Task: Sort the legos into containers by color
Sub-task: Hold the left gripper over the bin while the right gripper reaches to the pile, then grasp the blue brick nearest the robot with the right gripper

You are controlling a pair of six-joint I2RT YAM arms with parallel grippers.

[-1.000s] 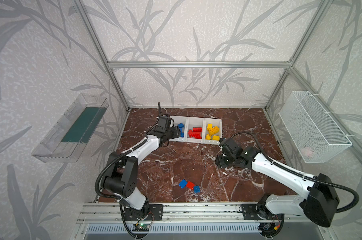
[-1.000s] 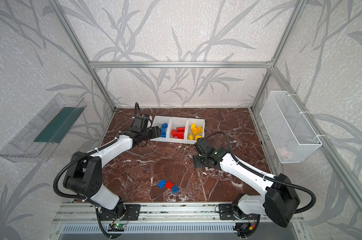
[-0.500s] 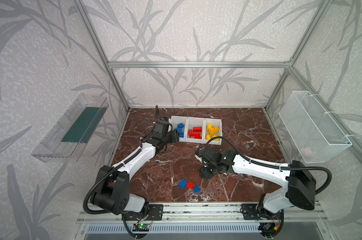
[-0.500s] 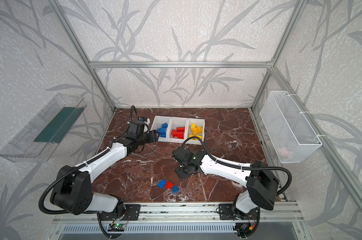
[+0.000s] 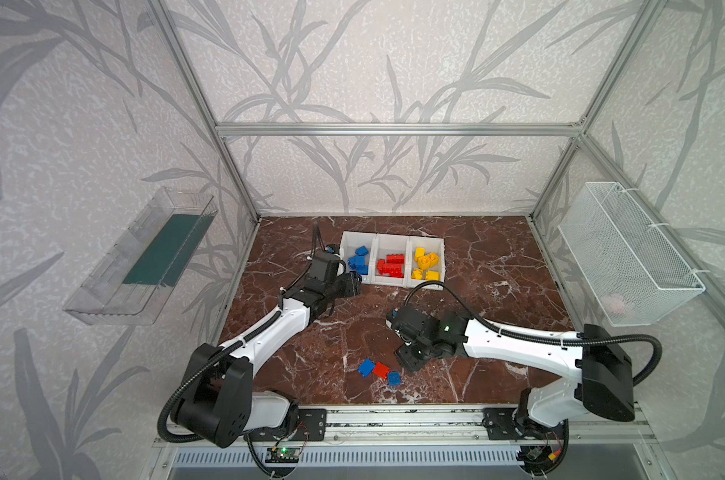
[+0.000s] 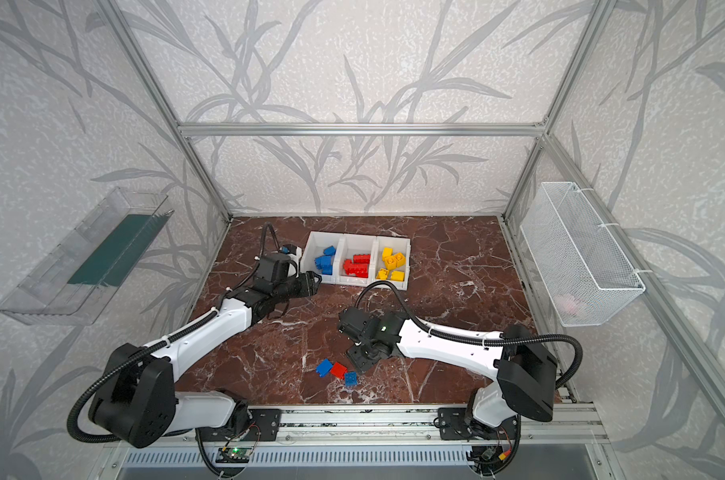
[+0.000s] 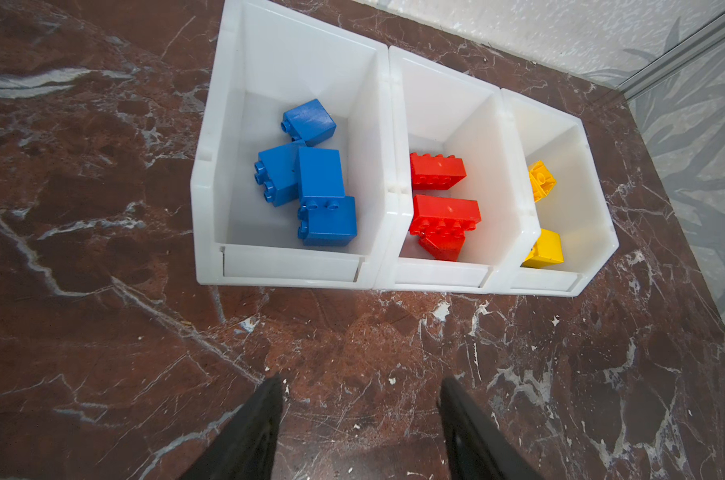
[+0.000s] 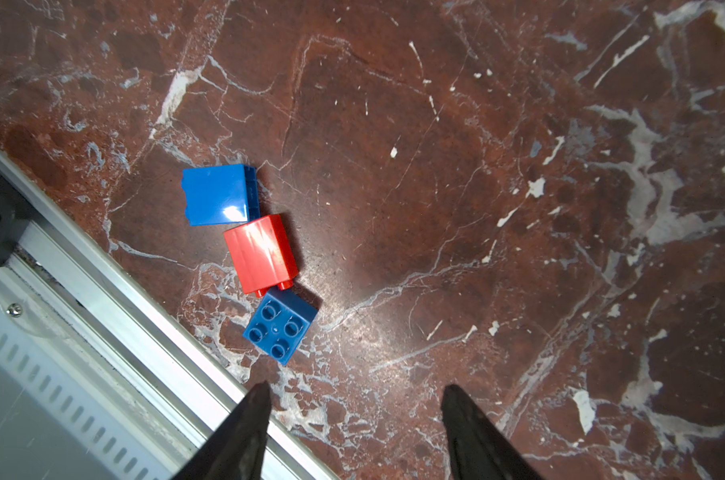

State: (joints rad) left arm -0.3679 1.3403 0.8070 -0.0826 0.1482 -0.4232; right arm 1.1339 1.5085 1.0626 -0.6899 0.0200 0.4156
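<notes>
Blue, red, blue: three legos (image 8: 261, 253) lie loose on the table (image 8: 435, 166) near the front rail (image 8: 103, 282), so we hover the right claw (image 8: 354, 388) spread and empty beside them, left claw (image 7: 361, 381) gaping empty before the containers (image 7: 290, 270).

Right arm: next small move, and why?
Likely slide the right gripper over the studs-up blue brick and descend. Its jaws are open and empty. That brick lies nearest them, beside the red brick, and the end container holds only blue ones.
</notes>
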